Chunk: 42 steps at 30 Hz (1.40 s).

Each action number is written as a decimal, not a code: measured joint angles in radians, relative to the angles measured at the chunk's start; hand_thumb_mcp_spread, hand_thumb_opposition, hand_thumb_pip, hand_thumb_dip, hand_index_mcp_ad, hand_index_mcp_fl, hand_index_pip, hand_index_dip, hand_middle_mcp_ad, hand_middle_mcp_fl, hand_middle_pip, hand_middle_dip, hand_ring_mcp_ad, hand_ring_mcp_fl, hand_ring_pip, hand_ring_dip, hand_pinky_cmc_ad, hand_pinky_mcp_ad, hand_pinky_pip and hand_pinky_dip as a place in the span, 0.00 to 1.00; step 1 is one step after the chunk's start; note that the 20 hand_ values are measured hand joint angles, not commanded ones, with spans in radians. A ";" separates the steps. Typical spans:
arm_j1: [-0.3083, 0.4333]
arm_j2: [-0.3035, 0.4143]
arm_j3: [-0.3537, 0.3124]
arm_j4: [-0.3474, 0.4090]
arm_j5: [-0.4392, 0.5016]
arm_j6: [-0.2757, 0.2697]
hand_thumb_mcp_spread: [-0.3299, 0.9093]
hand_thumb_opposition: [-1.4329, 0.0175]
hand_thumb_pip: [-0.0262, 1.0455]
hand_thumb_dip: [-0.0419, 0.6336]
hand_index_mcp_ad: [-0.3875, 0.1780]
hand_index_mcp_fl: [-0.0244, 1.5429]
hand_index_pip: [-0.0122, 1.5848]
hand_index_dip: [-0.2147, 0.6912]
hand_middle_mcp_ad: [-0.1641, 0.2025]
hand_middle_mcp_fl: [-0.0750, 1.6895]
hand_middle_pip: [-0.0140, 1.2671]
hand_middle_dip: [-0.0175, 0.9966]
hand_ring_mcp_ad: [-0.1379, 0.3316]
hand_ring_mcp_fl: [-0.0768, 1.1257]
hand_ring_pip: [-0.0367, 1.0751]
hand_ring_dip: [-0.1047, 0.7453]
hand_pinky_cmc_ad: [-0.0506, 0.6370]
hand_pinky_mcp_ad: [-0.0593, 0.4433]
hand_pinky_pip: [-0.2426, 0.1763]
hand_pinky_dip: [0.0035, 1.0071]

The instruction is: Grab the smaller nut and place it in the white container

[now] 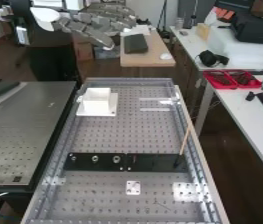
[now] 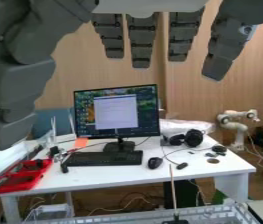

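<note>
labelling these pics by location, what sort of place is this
Most likely a robotics lab or workshop: a bench with a top full of holes, a robot hand up near its far end, and a computer screen on a desk, with another white robot arm behind.

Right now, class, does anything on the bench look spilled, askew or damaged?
Nothing plainly stands out. The smaller nut, larger nut and bearing stand in a row on the black bar; the white container is upright. The stick slants in the high view but looks nearly upright from the wrist, so I can't call it askew.
</note>
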 joint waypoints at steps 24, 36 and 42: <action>-0.114 0.076 -0.248 0.115 -0.027 -0.032 0.46 0.49 0.60 0.19 0.66 0.04 0.06 0.58 0.64 0.09 0.11 0.25 0.65 0.06 0.12 0.27 0.67 0.80 0.40 0.29; -0.178 0.048 -0.338 0.236 -0.098 -0.061 0.49 0.48 0.63 0.22 0.61 0.06 0.25 0.48 0.63 0.10 0.10 0.25 0.65 0.06 0.12 0.27 0.67 0.80 0.40 0.29; -0.204 0.018 -0.367 0.283 -0.133 -0.072 0.49 0.48 0.65 0.25 0.59 0.06 0.33 0.42 0.64 0.10 0.10 0.25 0.66 0.06 0.11 0.28 0.67 0.80 0.40 0.29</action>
